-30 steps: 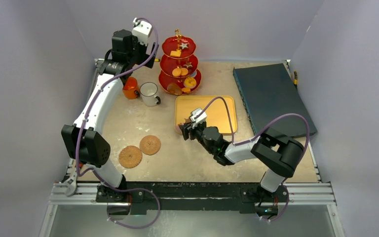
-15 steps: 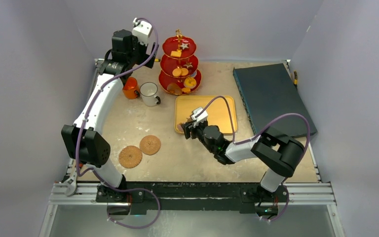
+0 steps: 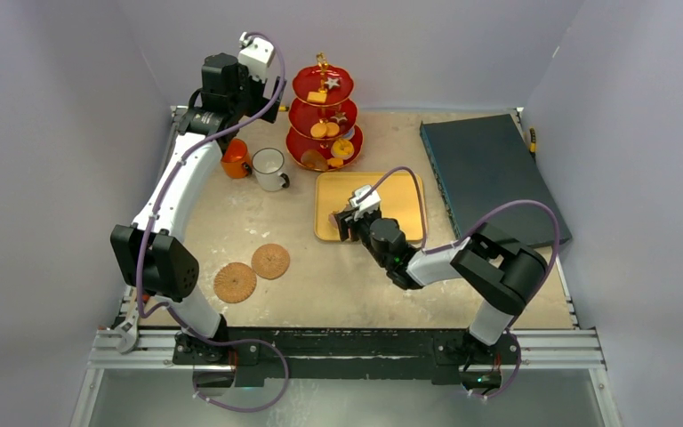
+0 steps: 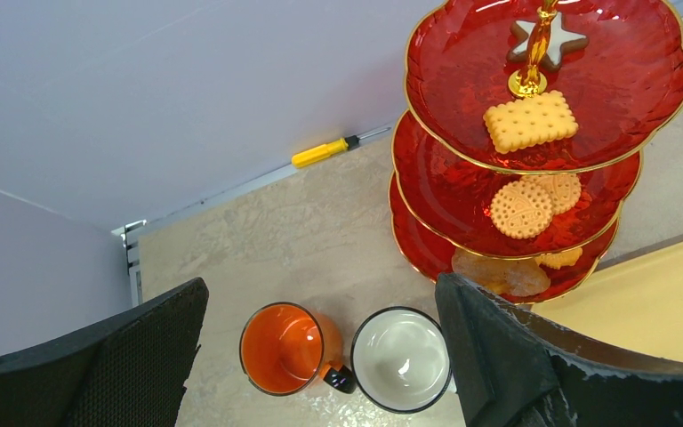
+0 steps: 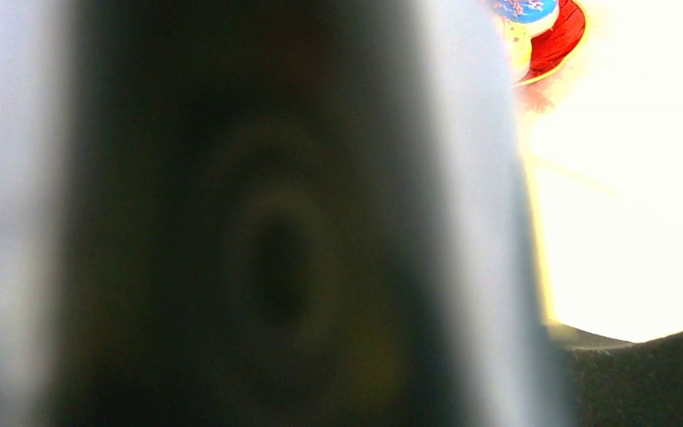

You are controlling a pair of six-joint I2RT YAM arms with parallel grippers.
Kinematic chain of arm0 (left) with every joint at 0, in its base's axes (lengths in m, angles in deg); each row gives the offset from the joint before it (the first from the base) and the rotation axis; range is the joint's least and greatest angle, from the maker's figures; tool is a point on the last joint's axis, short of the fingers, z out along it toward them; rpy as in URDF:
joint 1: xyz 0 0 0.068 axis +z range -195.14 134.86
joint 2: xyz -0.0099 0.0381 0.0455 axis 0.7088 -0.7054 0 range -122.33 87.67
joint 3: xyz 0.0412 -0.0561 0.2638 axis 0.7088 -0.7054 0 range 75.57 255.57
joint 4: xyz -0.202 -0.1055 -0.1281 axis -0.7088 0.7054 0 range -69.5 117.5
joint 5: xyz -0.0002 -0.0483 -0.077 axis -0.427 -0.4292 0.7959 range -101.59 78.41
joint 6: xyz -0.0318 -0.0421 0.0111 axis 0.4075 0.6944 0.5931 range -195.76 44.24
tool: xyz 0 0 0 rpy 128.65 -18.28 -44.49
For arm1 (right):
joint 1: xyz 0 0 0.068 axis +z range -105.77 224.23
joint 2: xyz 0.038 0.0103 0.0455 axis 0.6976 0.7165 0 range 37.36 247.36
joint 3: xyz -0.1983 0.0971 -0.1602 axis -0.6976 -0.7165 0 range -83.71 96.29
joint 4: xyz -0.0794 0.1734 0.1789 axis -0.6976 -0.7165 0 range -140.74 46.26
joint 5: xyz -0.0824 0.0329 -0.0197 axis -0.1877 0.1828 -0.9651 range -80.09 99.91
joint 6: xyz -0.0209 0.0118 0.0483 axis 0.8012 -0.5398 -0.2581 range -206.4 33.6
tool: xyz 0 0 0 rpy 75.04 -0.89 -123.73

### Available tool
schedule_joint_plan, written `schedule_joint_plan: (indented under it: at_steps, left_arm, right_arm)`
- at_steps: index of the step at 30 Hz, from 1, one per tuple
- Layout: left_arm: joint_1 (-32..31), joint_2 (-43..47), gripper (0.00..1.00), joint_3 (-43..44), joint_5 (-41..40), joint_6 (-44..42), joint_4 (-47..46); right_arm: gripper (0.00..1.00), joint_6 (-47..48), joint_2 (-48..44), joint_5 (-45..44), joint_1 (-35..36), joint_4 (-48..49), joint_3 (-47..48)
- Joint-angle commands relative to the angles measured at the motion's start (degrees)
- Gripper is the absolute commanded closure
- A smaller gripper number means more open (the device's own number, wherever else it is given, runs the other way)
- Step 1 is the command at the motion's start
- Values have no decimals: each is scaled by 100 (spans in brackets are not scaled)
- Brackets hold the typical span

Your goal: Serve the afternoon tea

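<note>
status: left gripper spread wide above orange mug and white mug | right gripper at edge of yellow tray, part open

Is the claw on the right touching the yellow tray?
Cannot tell. In the top view the right claw overlaps the near left corner of the yellow tray, but its height is unclear; the right wrist view is mostly dark blur.

A robotics lab cell; plain grey walls enclose a bench; aluminium rail in front.
</note>
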Motion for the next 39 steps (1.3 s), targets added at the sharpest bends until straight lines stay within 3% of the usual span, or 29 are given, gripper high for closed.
schedule_joint_plan:
  at_steps: [1,16,19,27,33,39]
  left_arm:
    - [34,275,1,47,55,-25,-33]
    - [39,254,1,98,73,-4,-13]
    - [33,245,1,100,73,-3,-9]
    - [37,228,1,68,15,-7,-44]
    - [103,121,1,103,-22,64,-50]
    - [188,61,1,161,-24,160,-75]
  right_arm:
    - [34,281,-83,-113,-32,304,151]
    - [31,199,237,224,-30,290,371]
    - [35,209,294,175,-30,266,390]
    - [59,317,57,57,-35,258,412]
    - [61,714,-425,152,-36,43,730]
    - [60,1017,-292,514,-45,-329,1946]
